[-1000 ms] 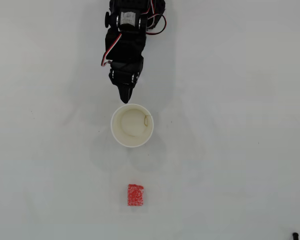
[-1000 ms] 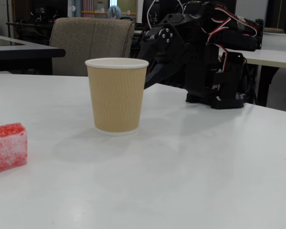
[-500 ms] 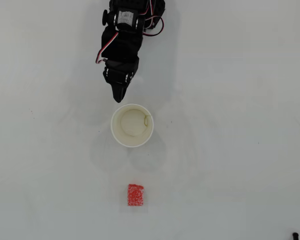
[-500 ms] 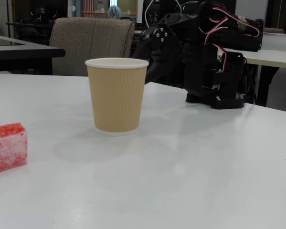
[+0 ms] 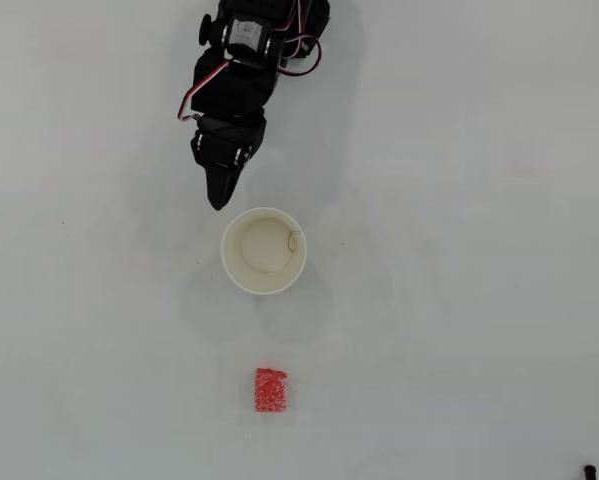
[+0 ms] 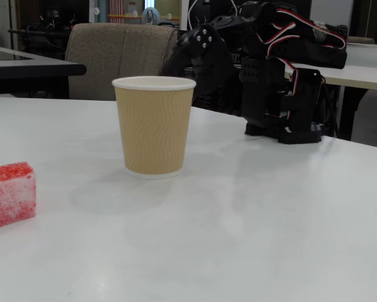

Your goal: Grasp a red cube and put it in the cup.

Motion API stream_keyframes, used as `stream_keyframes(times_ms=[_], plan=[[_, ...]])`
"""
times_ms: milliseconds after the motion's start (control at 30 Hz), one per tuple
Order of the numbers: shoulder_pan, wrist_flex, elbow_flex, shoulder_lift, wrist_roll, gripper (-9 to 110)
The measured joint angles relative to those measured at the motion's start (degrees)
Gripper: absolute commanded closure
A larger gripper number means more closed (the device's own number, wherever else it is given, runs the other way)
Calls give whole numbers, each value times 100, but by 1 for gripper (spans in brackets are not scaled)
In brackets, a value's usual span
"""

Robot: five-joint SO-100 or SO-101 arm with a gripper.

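Note:
The red cube point(image 5: 270, 390) lies alone on the white table, well below the cup point(image 5: 264, 247) in the overhead view. In the fixed view the red cube point(image 6: 9, 194) sits at the far left, with the cup point(image 6: 153, 129) upright near the middle, tan-walled with a white rim. The cup's inside is cream-coloured and holds nothing. My black gripper point(image 5: 217, 203) hovers just above and left of the cup's rim in the overhead view, its jaws meeting in a point with nothing between them. The cup hides its tip in the fixed view.
The arm's base point(image 6: 295, 119) stands on the table behind the cup at the right. A padded chair point(image 6: 122, 60) and other tables lie beyond the far edge. A small black object point(image 5: 589, 470) pokes in at the overhead view's bottom right corner.
The gripper has swung leftward in the overhead view, from right above the cup's top rim to its upper left. Cup and cube have not moved.

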Motion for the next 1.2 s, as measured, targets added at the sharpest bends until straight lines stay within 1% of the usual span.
stream_keyframes(times_ms=[200,467,767,1200], plan=[[-26,-659,0,0,0,100],[-149,-738,-246,-79,0,100],[-360,-589,-888,-1327,0,100],[-325,-352,-2979,-3762,0,100]])
